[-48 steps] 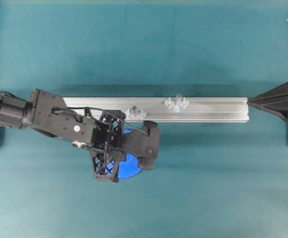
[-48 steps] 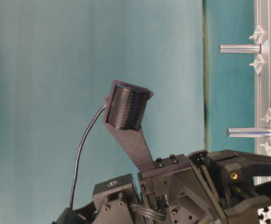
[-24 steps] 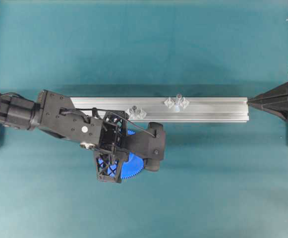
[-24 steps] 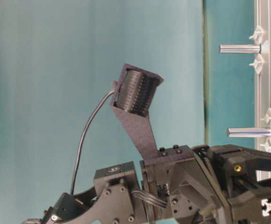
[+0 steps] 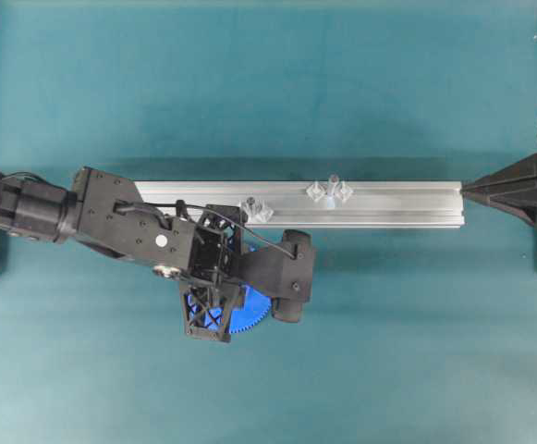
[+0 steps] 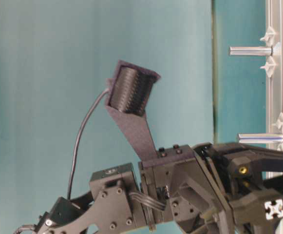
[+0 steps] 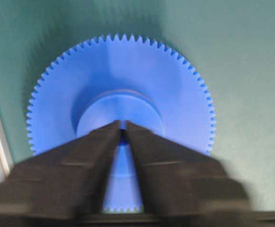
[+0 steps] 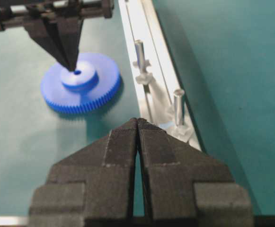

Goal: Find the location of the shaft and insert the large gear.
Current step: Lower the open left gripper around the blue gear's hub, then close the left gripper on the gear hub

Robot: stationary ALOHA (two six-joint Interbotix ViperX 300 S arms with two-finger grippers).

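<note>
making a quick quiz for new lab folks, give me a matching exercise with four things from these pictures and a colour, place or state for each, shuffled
Things:
1. gear
2. rail
3. left gripper
4. right gripper

Descriptions:
a. jaws together, nothing between them
b. blue, lying flat
c. silver and long
d. tips at the gear's centre hole

Pairs: 1-b, 2-c, 3-d, 4-a

Large gear: blue matt plastic. Rail: brushed aluminium, grooved. Fingers: black matt plastic. Table: teal cloth.
</note>
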